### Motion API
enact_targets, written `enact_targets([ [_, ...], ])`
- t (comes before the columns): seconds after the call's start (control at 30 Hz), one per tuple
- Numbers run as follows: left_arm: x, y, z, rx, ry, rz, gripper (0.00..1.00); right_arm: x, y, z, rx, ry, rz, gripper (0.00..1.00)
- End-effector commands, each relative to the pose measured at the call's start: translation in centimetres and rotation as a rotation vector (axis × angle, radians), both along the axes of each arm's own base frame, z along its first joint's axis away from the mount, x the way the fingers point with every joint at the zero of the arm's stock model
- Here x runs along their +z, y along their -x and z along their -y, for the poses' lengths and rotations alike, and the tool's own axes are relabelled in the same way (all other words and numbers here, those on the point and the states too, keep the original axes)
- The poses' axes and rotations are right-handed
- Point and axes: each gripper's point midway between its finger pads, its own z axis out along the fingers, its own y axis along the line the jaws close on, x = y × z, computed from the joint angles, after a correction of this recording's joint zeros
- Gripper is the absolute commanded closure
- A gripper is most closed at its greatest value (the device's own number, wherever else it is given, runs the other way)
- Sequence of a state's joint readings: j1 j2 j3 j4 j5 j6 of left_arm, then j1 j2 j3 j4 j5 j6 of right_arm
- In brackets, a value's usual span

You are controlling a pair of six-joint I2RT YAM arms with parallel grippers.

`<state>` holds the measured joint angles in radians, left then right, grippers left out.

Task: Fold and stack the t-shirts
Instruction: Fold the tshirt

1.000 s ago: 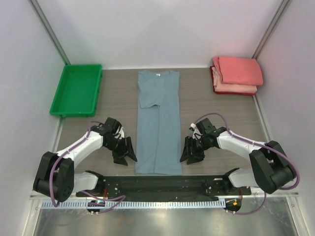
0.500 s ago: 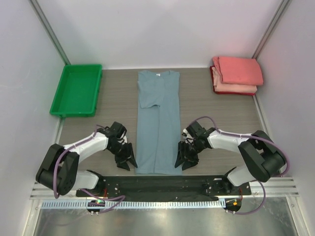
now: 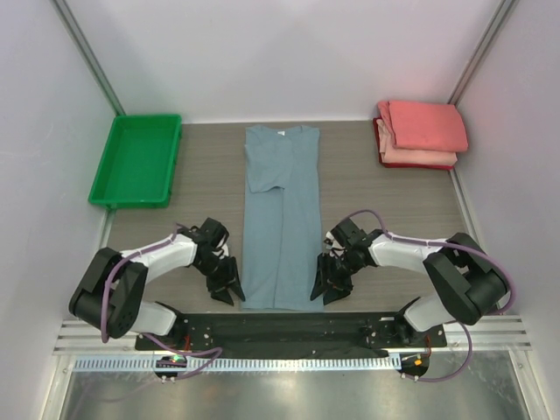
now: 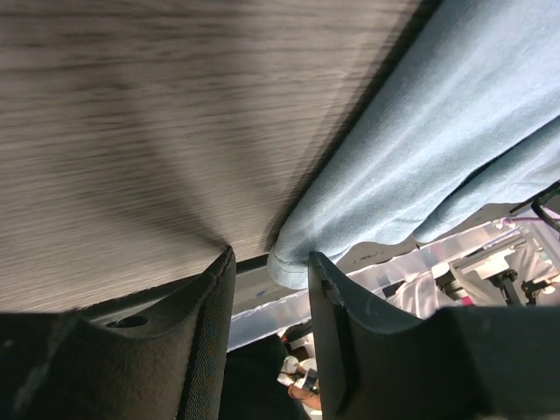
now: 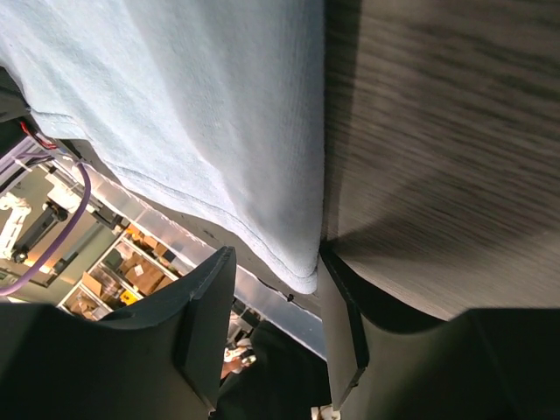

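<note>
The blue-grey t-shirt [image 3: 282, 219] lies flat down the middle of the surface [image 3: 367, 188], folded lengthwise into a long, narrow strip. Its collar, with a small white neck label [image 3: 282, 133], is at the far edge, and its hem stops just short of the near edge. The cloth is smooth, and one overlapping edge runs down it from the chest.

At the hem's left corner sit the left jaws, low on the surface and spread. In the left wrist view the rolled corner of the cloth lies in the gap between them, not pinched. The right jaws sit at the hem's right corner, also spread, with that corner of the shirt hanging between them unclamped.

In the far right corner the coral-red and pink t-shirts [image 3: 422, 131] are stacked as flat folded rectangles. A green tray [image 3: 136, 160] sits in the far left corner.
</note>
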<state>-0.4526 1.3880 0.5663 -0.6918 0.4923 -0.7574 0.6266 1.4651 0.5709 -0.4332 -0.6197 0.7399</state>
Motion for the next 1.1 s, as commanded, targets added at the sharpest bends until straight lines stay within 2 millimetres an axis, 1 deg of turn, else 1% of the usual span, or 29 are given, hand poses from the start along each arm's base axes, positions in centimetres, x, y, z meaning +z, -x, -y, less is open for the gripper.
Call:
enact_targets([
  [0.0, -0.2, -0.8, 0.6, -0.018, 0.009, 0.035, 0.61, -1.1, 0.7, 1.0, -0.009, 0.052, 0.003, 0.51],
  [0.27, -0.4, -0.9, 1.1, -0.032, 0.028, 0.042, 0.63, -1.1, 0.5, 0.5, -0.011, 0.023, 0.01, 0.55],
  [0.37, -0.2, -1.1, 1.5, -0.038, 0.052, 0.052, 0.69, -1.2, 0.5, 0.4, -0.014, 0.014, 0.016, 0.58],
  [0.43, -0.1, -1.4, 1.7, -0.038, 0.058, 0.066, 0.88, -1.1, 0.4, 0.3, -0.015, 0.002, 0.02, 0.61],
  [0.47, -0.1, -1.5, 1.7, -0.037, 0.061, 0.068, 0.95, -1.0, 0.3, 0.2, -0.017, -0.001, 0.025, 0.62],
  [0.5, -0.1, -1.7, 1.9, -0.036, 0.071, 0.077, 1.0, -1.0, 0.3, 0.2, -0.015, -0.003, 0.026, 0.64],
  [0.53, 0.1, -1.8, 2.2, -0.036, 0.087, 0.085, 1.0, -1.0, 0.2, 0.1, -0.013, -0.013, 0.036, 0.65],
  [0.57, 0.4, -1.9, 2.4, -0.036, 0.103, 0.089, 1.0, -0.9, 0.2, 0.0, -0.011, -0.024, 0.038, 0.68],
  [0.6, 0.5, -2.2, 2.5, -0.038, 0.107, 0.1, 1.0, -0.8, 0.1, -0.1, -0.012, -0.031, 0.045, 0.87],
  [0.63, 1.0, -2.6, 2.6, -0.051, 0.114, 0.125, 1.0, -0.7, -0.1, -0.2, -0.011, -0.035, 0.056, 0.97],
  [0.7, 1.4, -3.1, 2.4, -0.063, 0.108, 0.157, 1.0, -0.1, -0.7, -0.5, -0.012, -0.048, 0.087, 0.98],
  [0.73, 1.8, -3.6, 2.2, -0.061, 0.11, 0.175, 1.0, 0.4, -1.1, -0.6, -0.014, -0.054, 0.097, 0.98],
  [0.8, 3.3, -5.2, 2.2, -0.067, 0.129, 0.239, 1.0, 1.4, -2.4, -0.4, -0.017, -0.077, 0.143, 0.99],
  [0.83, 3.8, -6.1, 1.8, -0.051, 0.13, 0.262, 1.0, 2.4, -3.3, -0.4, -0.018, -0.085, 0.162, 0.98],
  [0.87, 5.2, -7.6, 1.9, -0.059, 0.143, 0.319, 1.0, 3.0, -4.6, 0.1, -0.031, -0.088, 0.193, 0.98],
  [0.9, 5.9, -8.0, 1.7, -0.061, 0.148, 0.33, 1.0, 3.5, -5.4, 0.4, -0.04, -0.084, 0.205, 0.99],
  [0.93, 6.7, -8.7, 1.6, -0.057, 0.158, 0.344, 1.0, 5.0, -6.6, 0.4, -0.045, -0.087, 0.229, 0.99],
  [0.97, 7.7, -9.6, 1.6, -0.064, 0.164, 0.374, 1.0, 5.8, -8.1, 1.0, -0.053, -0.091, 0.27, 0.99],
  [1.0, 9.2, -10.8, 1.8, -0.082, 0.174, 0.421, 1.0, 6.6, -8.9, 1.1, -0.055, -0.095, 0.295, 0.99],
  [1.03, 10.1, -11.8, 1.9, -0.087, 0.171, 0.456, 1.0, 8.0, -10.3, 1.0, -0.06, -0.106, 0.331, 0.99],
  [1.07, 10.8, -12.6, 1.9, -0.095, 0.168, 0.487, 1.0, 8.6, -11.0, 1.0, -0.059, -0.112, 0.351, 0.98],
])
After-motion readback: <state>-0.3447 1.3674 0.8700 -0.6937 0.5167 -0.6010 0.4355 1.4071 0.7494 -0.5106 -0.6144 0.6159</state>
